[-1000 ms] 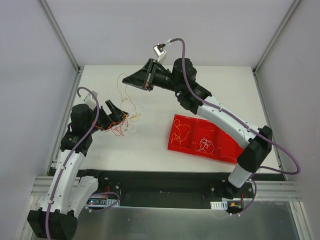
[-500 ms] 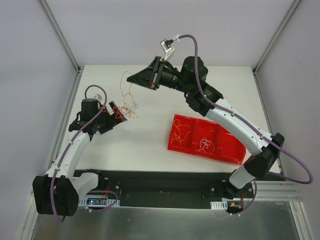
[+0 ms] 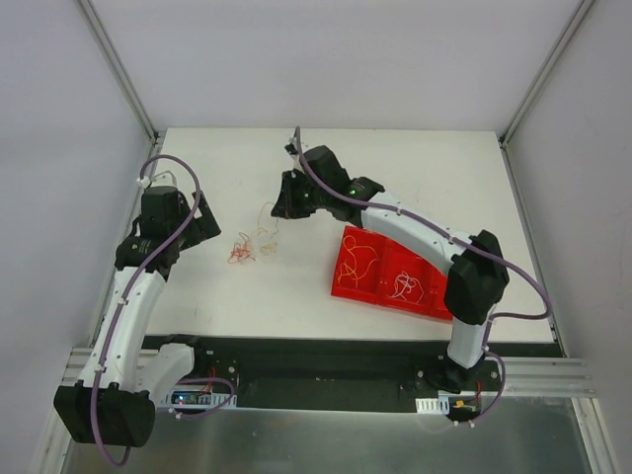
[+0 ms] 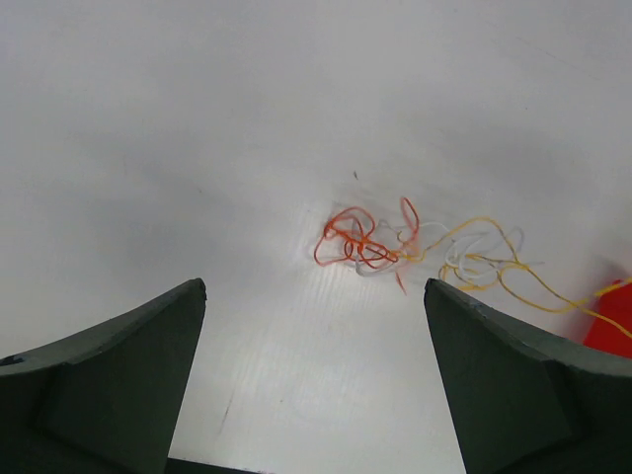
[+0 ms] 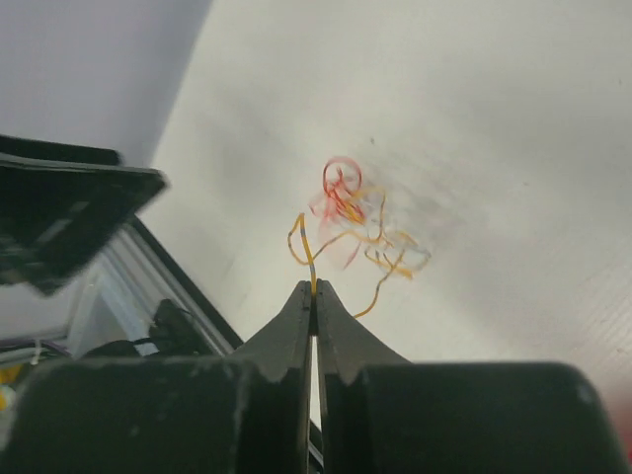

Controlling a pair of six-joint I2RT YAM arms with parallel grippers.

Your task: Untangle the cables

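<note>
The cables lie on the white table as a small loose tangle [image 3: 243, 248]. In the left wrist view the orange-red strands [image 4: 360, 240] sit left of the white and yellow ones [image 4: 479, 259]. My left gripper [image 3: 204, 226] is wide open and empty [image 4: 314, 296], a short way left of the tangle. My right gripper [image 3: 280, 209] is shut on a yellow strand [image 5: 308, 252] at its tips [image 5: 314, 286]. The strand runs from there down to the blurred tangle [image 5: 348, 197].
A red three-compartment tray [image 3: 341, 287] lies right of the tangle; its corner shows in the left wrist view [image 4: 617, 314]. Sorted strands lie in it, yellow [image 3: 360, 259] and white [image 3: 405, 286]. The left arm's black body [image 5: 69, 222] shows at the left edge of the right wrist view.
My left gripper has pulled back left. My right gripper has come down from high over the table, still pinching the yellow strand. The tangle now lies flat.
</note>
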